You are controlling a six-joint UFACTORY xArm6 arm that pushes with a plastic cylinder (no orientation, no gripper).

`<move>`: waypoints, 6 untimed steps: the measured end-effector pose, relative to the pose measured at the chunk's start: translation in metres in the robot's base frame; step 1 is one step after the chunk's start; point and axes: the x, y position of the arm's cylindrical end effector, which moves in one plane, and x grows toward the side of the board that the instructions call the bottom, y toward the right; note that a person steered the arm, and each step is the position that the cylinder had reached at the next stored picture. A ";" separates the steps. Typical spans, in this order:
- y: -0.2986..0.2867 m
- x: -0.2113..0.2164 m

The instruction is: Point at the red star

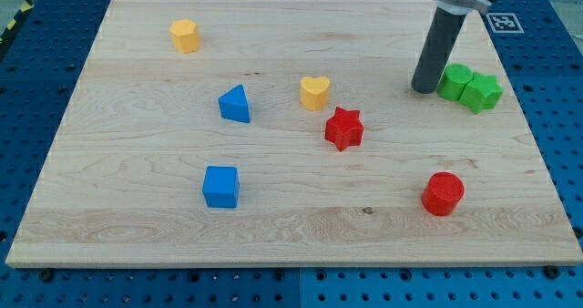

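- The pale wooden board [291, 226] has a smooth, light grain with faint streaks and sits on a blue pegboard surface [27, 62] dotted with holes.
- The dark cylindrical rod comes down from the view's top right; my tip [424, 89] rests on the board, a plain blunt end with nothing to open or close and nothing held.
- The red star-shaped block [344, 128] lies near the board's middle, to the view's lower left of my tip and clearly apart from it.
- The yellow heart-shaped block [315, 93] sits just beside the red star, toward the view's upper left, with a narrow gap between them.
- Two green blocks stand just to the view's right of my tip: a green rounded block [455, 80] nearest the rod and a green star-shaped block [482, 92] touching it.
- The red cylinder block [443, 193] lies toward the view's lower right.
- The blue triangular block [235, 104] and the blue cube [220, 186] sit left of centre, the cube nearer the view's bottom.
- The yellow block [185, 35], roughly hexagonal, stands near the view's top left.
- All blocks look matte and solid-coloured.
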 end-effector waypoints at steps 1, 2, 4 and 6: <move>-0.031 0.014; -0.031 0.014; -0.036 0.081; -0.110 0.122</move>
